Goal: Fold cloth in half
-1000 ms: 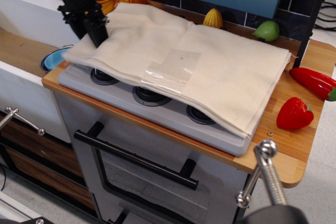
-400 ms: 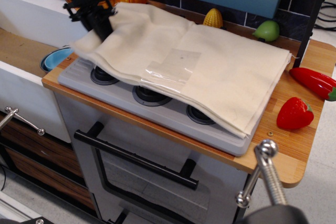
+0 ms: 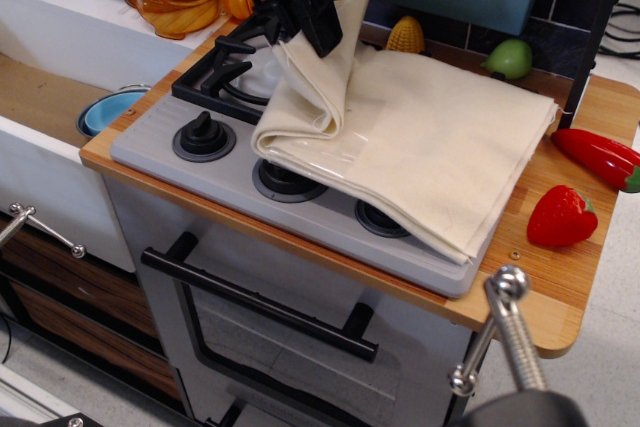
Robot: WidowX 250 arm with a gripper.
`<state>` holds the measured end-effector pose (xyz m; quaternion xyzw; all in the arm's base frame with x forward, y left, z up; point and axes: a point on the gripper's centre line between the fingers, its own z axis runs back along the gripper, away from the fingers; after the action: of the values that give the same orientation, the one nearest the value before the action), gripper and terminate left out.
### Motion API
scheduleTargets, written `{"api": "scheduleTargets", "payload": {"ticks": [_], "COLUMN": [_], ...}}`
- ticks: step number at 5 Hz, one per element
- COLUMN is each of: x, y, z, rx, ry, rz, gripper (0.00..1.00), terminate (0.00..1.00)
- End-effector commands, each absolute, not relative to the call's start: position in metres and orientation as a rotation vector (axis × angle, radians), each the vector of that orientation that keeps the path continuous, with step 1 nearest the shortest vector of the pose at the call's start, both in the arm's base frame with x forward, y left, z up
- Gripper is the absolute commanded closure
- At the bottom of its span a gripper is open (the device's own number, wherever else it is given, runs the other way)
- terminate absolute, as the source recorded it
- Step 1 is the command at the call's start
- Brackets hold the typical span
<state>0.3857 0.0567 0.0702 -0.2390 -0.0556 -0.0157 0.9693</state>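
Right now I see my end effector pinching the raised left edge of the cloth, which hangs in folds beneath it and spreads flat to its right over the stove on the wooden counter.

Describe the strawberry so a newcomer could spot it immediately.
Start at the grey stovetop half covered by the cream cloth. Move to the bare wooden counter at its right end. The strawberry sits there, nearer the camera than the long red pepper; it is short, plump and heart-shaped.
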Motion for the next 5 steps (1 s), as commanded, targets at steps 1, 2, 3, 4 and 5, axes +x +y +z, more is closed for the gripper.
{"api": "scheduleTargets", "payload": {"ticks": [1, 2, 3, 4, 5], "x": [0.388, 0.376, 0.37, 0.366, 0.351], "y": [0.005, -0.025, -0.048, -0.072, -0.093], "z": [0.123, 0.126, 0.126, 0.115, 0.1], "rx": [-0.446, -0.455, -0.461, -0.447, -0.423], "ry": [-0.221, -0.222, -0.213, -0.168, -0.105], "rz": [-0.103, -0.137, -0.167, -0.217, -0.31], "gripper": [1.0, 1.0, 1.0, 1.0, 1.0], "terminate": [0.0, 0.0, 0.0, 0.0, 0.0]}}
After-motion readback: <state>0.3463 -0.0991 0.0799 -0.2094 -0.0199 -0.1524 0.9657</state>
